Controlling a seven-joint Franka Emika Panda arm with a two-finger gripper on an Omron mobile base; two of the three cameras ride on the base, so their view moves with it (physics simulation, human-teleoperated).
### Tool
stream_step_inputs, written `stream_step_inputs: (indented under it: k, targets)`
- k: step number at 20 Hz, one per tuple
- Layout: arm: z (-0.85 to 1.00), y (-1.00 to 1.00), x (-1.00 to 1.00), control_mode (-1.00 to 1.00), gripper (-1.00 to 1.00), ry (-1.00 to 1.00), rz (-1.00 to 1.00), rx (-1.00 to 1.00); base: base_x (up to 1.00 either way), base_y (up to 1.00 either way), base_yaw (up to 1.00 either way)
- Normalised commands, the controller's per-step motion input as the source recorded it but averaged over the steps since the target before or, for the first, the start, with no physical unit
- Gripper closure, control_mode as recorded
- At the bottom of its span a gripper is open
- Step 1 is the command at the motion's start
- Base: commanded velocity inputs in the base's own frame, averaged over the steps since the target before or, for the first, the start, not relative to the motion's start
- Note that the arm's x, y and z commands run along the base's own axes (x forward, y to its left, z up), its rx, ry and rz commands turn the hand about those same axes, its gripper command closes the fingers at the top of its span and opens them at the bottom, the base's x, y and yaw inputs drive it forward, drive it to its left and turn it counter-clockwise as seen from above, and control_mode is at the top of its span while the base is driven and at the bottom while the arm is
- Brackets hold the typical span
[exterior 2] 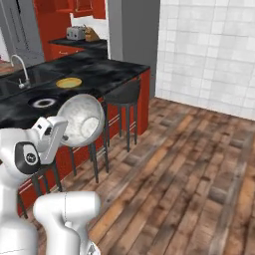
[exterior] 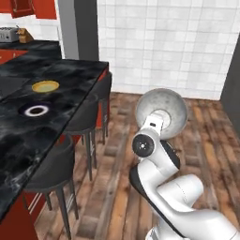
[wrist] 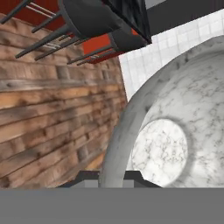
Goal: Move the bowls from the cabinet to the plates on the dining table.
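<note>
The hand (wrist: 111, 177) is clamped on the rim of the grey speckled bowl (exterior: 161, 112), held tipped above the wooden floor (exterior: 206, 140). On the island (exterior: 28, 136) at ten o'clock lie the yellow plate (exterior: 45, 86) and the blue-rimmed plate (exterior: 36, 110).

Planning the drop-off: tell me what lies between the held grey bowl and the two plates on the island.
In the right base view, black bar stools and the island's edge separate the grey bowl, clamped in the gripper, from the yellow plate and blue-rimmed plate.
</note>
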Motion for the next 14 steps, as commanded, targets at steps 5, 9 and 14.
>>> stream_step_inputs:
  k: [5,9,14]
  targets:
    - [0.00,0.00,0.00,1.00,1.00,0.00,0.00,0.00,0.56,-0.86,0.39]
    - [0.00,0.00,0.00,1.00,1.00,0.00,0.00,0.00,0.57,-0.72,0.34]
    - [0.00,0.00,0.00,1.00,1.00,0.00,0.00,0.00,0.65,-0.74,0.35]
